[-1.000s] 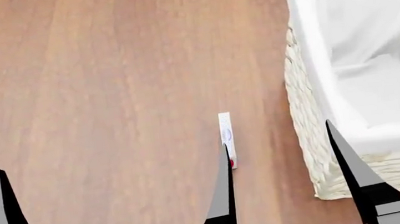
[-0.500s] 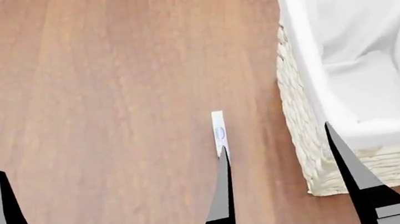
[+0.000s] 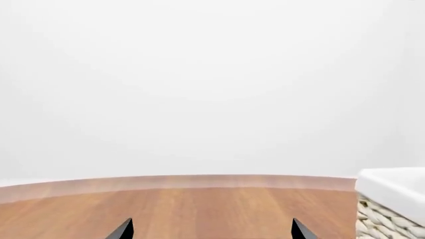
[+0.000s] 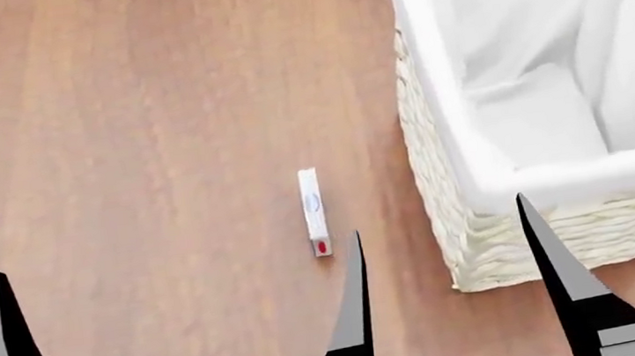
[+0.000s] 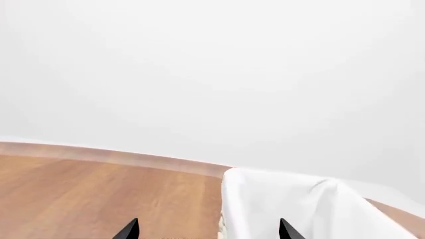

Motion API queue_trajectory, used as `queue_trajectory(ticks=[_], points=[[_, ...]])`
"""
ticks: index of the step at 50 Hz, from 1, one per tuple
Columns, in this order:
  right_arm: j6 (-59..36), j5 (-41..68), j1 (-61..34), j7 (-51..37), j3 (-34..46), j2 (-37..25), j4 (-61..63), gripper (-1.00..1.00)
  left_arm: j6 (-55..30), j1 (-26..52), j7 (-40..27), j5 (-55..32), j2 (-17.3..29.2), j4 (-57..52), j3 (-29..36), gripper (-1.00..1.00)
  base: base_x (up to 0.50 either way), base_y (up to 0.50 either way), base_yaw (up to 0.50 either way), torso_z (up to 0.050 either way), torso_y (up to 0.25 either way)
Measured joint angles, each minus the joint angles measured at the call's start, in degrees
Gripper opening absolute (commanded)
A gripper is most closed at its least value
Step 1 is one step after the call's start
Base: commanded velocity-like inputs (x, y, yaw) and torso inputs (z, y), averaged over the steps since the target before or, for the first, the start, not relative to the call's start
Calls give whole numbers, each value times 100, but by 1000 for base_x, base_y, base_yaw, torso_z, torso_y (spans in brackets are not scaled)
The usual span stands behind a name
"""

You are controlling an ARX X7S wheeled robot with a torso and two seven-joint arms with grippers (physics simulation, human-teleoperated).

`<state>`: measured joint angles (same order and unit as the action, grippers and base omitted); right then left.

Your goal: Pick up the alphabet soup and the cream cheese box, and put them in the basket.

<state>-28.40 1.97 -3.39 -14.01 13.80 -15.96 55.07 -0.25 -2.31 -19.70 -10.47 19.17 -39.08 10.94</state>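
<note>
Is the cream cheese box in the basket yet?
No. The cream cheese box stands on edge on the floor, apart from the basket.

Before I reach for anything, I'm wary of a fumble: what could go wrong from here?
The cream cheese box stands on its thin edge on the wooden floor, so a finger of the right gripper could tip it or push it away. It sits close beside the basket, and the gripper's outer finger could catch the wicker wall. The alphabet soup is in no view, so it must be found first.
</note>
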Motion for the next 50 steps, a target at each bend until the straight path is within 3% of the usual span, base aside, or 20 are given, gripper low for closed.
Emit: queue_trajectory(ticks=[50], points=[[132,303,-14,-103,-91,-58,-159,100,-94,144,-104,27,47,183,123,100,0,0,-260,0,0]])
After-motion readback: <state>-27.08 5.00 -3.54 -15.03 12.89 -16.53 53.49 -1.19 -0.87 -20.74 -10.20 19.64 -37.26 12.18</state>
